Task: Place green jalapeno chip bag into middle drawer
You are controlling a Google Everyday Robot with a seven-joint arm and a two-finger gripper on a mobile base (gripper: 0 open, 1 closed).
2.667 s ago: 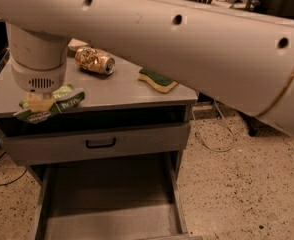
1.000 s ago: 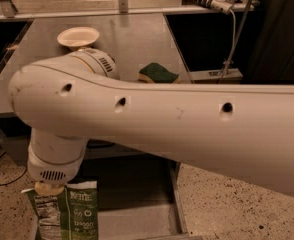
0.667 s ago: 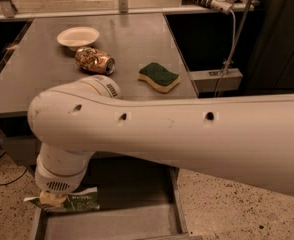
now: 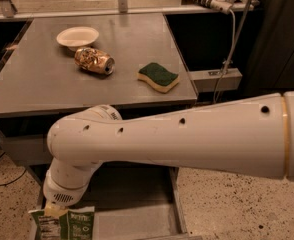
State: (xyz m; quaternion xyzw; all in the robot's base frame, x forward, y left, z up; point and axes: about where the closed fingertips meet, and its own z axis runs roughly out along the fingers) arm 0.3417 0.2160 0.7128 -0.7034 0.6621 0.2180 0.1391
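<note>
The green jalapeno chip bag [image 4: 63, 224] hangs at the bottom left of the camera view, with its label facing me. My gripper [image 4: 52, 209] is shut on the bag's top edge, just under the white wrist. The bag is held low over the left front part of the open middle drawer [image 4: 134, 220], a grey metal drawer pulled out below the table. My white arm crosses the view from the right and hides much of the drawer's back.
On the grey table top [image 4: 42, 86] lie a white bowl [image 4: 77, 36], a crushed can [image 4: 94, 60] and a green-and-yellow sponge [image 4: 158, 76]. A closed grey drawer front [image 4: 22, 150] is at the left under the table top. Speckled floor lies to the right.
My gripper has carried the bag from the table's front edge down over the open drawer. The bag now hangs lower and upright at the drawer's left front.
</note>
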